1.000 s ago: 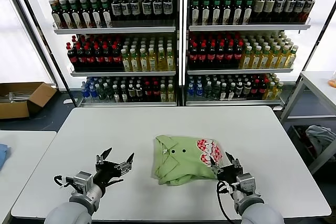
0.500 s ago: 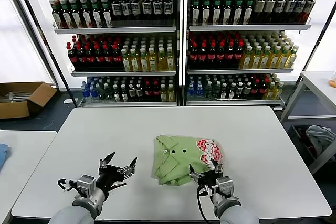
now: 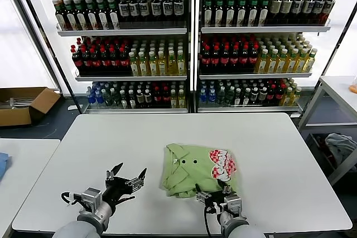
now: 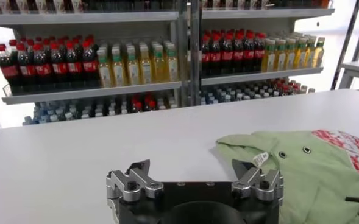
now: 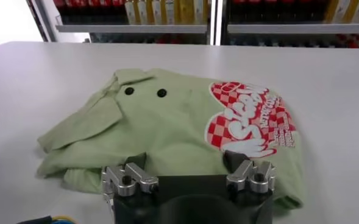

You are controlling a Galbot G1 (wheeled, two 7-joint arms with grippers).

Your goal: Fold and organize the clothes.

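A folded light green polo [image 3: 198,172] with two dark buttons and a red-and-white checkered logo lies on the white table [image 3: 111,137], a little right of centre. Its collar shows in the left wrist view [image 4: 289,159], and the right wrist view shows the whole fold [image 5: 167,122]. My right gripper [image 3: 213,192] hovers at the shirt's near edge, open, its jaws spread over the near hem [image 5: 184,159] with nothing between them. My left gripper [image 3: 130,170] stands open over bare table to the left of the shirt [image 4: 191,167], apart from it.
Shelves of bottles [image 3: 189,43] fill the back. A cardboard box [image 3: 25,104] sits on the floor at the far left, beside a second white table [image 3: 22,160]. Another table [image 3: 340,90] and a bundle of cloth [image 3: 337,146] stand to the right.
My right gripper has come down, opened wider and slid left along the shirt's near edge, from the logo corner to the middle. The left gripper has barely moved.
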